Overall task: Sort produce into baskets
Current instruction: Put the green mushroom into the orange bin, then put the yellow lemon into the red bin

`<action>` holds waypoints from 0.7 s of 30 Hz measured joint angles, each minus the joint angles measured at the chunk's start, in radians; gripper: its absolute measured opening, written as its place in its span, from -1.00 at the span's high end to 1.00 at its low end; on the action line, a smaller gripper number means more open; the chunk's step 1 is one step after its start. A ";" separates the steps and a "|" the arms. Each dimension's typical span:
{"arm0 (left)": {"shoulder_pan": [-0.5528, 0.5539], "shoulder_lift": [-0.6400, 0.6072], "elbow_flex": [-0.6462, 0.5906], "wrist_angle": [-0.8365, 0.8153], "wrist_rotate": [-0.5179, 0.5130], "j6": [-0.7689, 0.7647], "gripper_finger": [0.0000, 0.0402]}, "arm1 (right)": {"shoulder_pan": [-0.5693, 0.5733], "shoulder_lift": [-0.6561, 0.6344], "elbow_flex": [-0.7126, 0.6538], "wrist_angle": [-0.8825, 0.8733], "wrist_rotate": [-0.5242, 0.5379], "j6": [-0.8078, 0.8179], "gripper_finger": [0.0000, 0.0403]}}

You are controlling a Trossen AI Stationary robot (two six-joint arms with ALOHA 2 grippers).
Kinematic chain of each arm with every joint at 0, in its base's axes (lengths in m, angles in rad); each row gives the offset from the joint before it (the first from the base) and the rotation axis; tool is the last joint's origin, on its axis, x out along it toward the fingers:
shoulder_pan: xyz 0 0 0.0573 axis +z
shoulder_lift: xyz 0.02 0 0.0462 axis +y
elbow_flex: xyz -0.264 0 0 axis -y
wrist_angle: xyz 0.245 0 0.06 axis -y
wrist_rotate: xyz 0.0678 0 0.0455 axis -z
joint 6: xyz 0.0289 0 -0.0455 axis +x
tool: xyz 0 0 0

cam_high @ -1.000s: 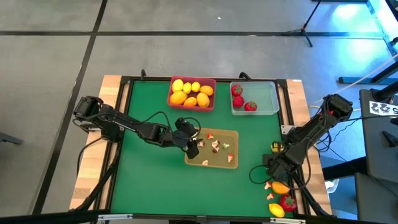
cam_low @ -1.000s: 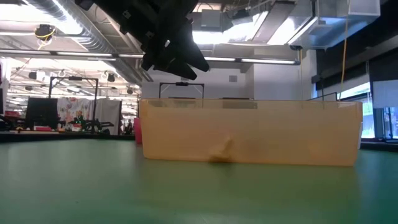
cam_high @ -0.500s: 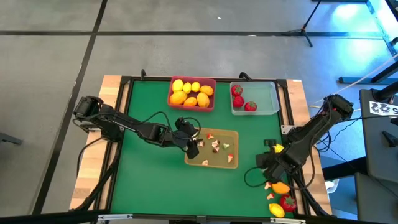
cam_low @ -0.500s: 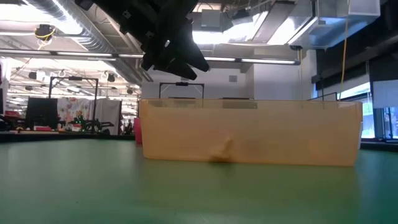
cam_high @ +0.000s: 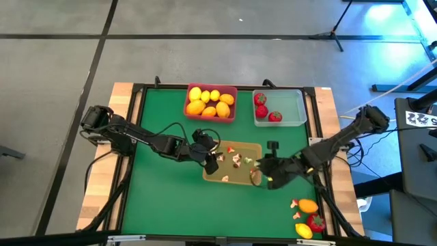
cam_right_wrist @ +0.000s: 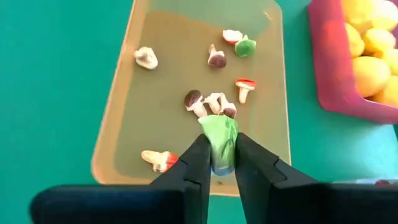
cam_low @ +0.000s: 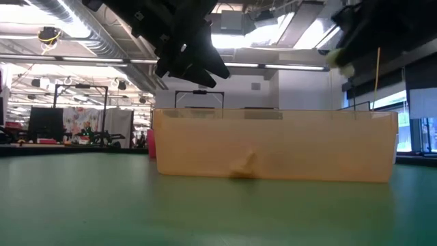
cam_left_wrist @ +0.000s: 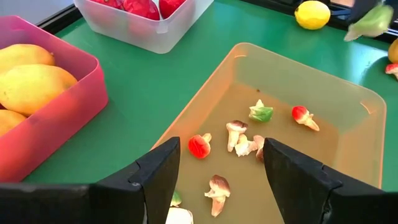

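Right wrist view shows the right gripper (cam_right_wrist: 217, 163) pinching a small green piece (cam_right_wrist: 219, 138) between its fingertips, above the tan tray (cam_right_wrist: 127, 115). From overhead it has swung away from the table's right edge, where it was a second ago, to the tray's right end (cam_high: 261, 174). Left gripper (cam_high: 211, 158) has not moved; it hangs over the tray's left end with jaws wide. Mushrooms (cam_high: 236, 160) lie in the tray, lemons (cam_high: 209, 102) in the pink tray, and loose produce (cam_high: 307, 217) stays near the table's front right corner.
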 joint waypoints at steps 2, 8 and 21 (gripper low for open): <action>0.000 0.000 0.000 0.000 0.000 0.000 -0.12 | -0.036 0.012 -0.002 0.023 -0.033 -0.038 0.63; 0.000 0.000 0.000 0.000 0.000 0.000 -0.12 | -0.115 0.067 -0.002 0.094 -0.134 -0.047 0.34; 0.000 0.000 0.000 0.000 0.000 0.000 -0.12 | -0.083 0.058 0.173 -0.395 -0.302 0.171 -0.30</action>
